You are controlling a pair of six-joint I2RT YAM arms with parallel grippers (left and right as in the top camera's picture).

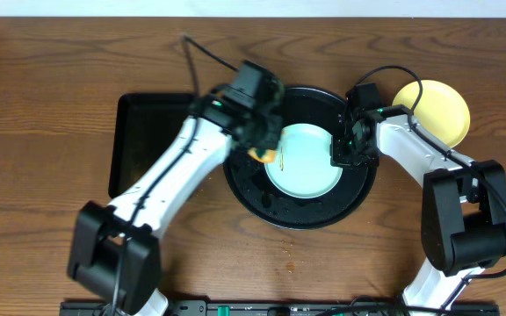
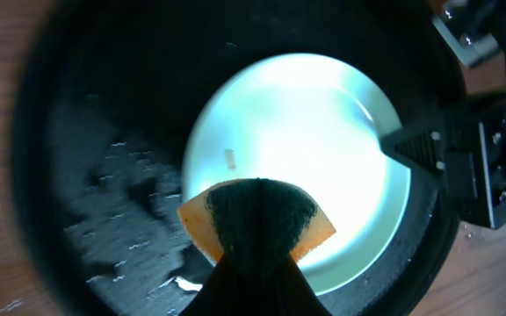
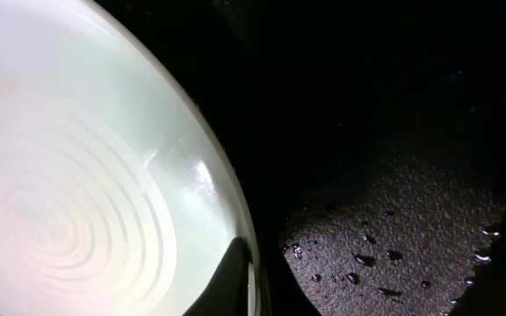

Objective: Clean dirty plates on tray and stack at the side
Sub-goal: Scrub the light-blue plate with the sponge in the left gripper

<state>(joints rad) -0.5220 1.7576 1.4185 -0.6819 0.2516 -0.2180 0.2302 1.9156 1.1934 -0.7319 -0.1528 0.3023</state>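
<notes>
A pale blue-white plate [image 1: 304, 161] lies in the round black tray [image 1: 275, 209]. My left gripper [image 1: 263, 151] is shut on an orange and green sponge [image 2: 257, 219] and holds it at the plate's left edge. A small pale speck [image 2: 230, 159] shows on the plate [image 2: 314, 140]. My right gripper [image 1: 339, 151] is shut on the plate's right rim [image 3: 104, 175], one finger on top of it and one below. A pale yellow plate [image 1: 439, 111] lies on the table at the right, outside the tray. A third plate is not in view.
A rectangular black tray [image 1: 143, 140] lies left of the round tray, partly under my left arm. Water drops wet the round tray's floor [image 3: 393, 254]. Black cables loop from my arms.
</notes>
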